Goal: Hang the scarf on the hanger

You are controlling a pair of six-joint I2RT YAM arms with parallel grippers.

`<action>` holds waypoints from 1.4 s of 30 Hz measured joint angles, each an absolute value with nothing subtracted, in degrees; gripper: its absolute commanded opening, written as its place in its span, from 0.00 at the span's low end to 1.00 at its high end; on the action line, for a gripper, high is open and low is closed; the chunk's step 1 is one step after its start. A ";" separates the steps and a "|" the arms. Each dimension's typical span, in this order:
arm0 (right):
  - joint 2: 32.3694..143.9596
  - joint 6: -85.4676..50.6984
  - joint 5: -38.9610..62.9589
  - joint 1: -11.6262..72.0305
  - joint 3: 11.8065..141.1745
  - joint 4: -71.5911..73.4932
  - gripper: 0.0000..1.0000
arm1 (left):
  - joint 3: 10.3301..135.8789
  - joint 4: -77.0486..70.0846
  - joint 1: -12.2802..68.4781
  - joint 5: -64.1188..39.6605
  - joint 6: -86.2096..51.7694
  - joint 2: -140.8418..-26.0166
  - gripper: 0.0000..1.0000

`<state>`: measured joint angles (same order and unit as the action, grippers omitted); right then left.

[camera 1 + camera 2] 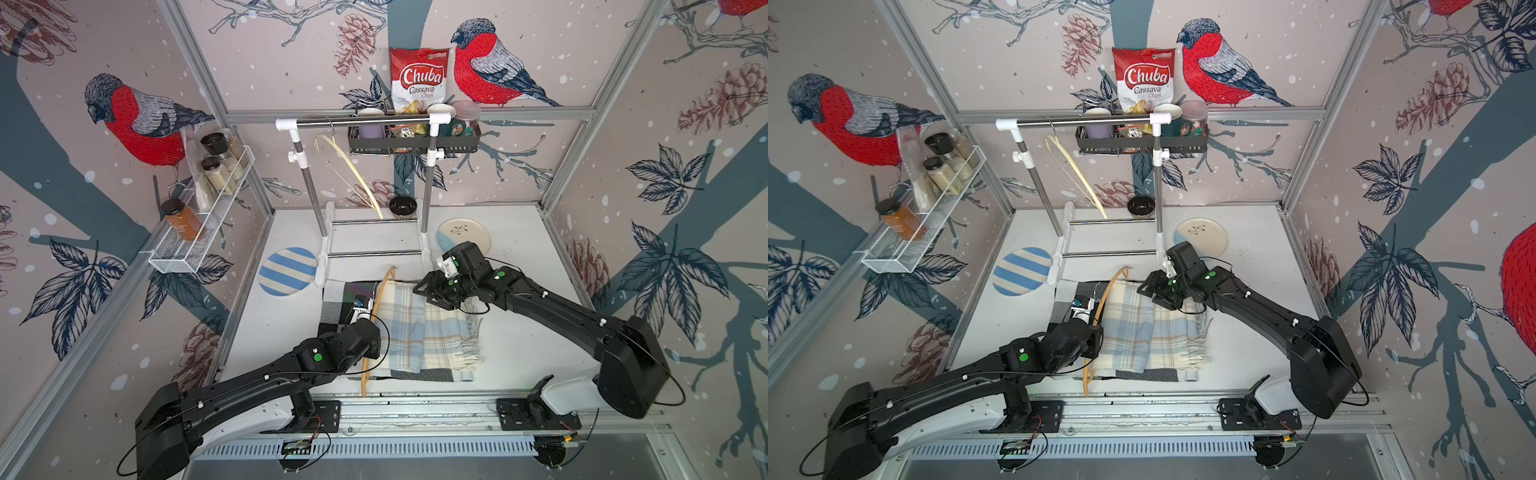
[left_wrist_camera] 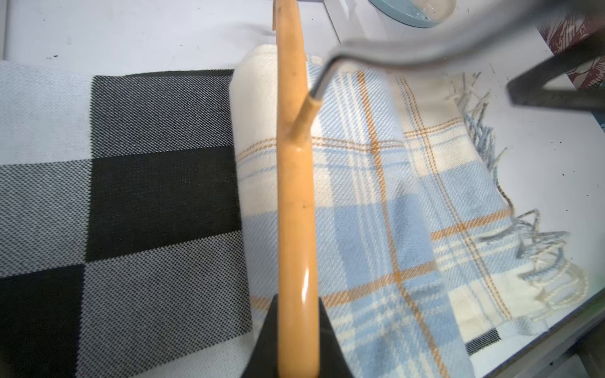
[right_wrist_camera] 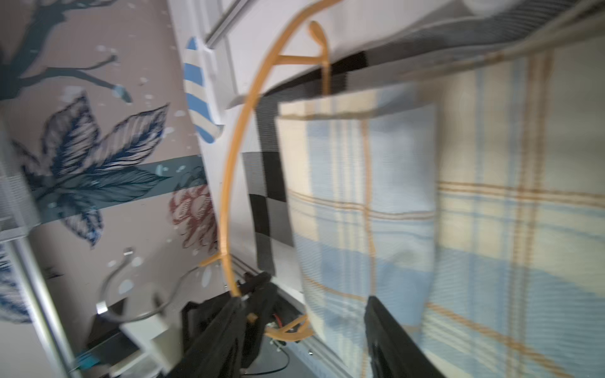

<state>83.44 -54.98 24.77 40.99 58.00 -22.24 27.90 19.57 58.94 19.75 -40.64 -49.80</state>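
Clamping the curved orange wooden hanger across the folded blue-and-cream plaid scarf, the left pincer grips tight — the right pincer holds its 2 jaws apart.

The right gripper hangs with its two black fingers spread well apart, and the blue-and-cream plaid scarf lies below them. Beside the scarf curves the orange hanger, one thin bar slipping under the scarf's edge. A black-and-grey checked cloth lies underneath and a blue-striped plate beyond, all a bit smeared.
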 measured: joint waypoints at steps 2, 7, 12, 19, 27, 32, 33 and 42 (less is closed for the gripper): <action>85.49 -53.49 23.90 41.25 56.84 -22.57 0.61 | 27.92 19.97 58.94 19.75 -40.75 -49.84 0.04; 92.03 -51.37 22.85 42.26 55.27 -21.78 0.61 | 27.92 19.81 58.94 19.75 -41.71 -50.65 0.03; 96.49 -50.78 22.94 43.59 55.72 -19.94 0.59 | 27.97 19.59 58.94 19.99 -42.19 -51.18 0.00; 97.69 -49.82 24.08 45.71 58.08 -18.90 0.26 | 28.05 19.66 58.94 20.12 -42.87 -51.07 0.00; 94.48 -49.34 26.30 44.38 58.54 -19.42 0.00 | 29.08 19.81 58.94 20.01 -44.71 -50.19 0.00; 85.56 -47.81 28.86 38.24 57.28 -23.31 0.00 | 27.79 13.54 58.94 19.16 -48.40 -50.96 0.00; 83.44 -47.20 29.43 36.34 56.36 -25.02 0.00 | 27.29 11.75 58.94 19.03 -48.73 -51.64 0.00; 72.90 -39.59 30.72 22.35 49.06 -37.10 0.00 | 24.77 -3.29 58.94 18.15 -51.24 -60.71 0.00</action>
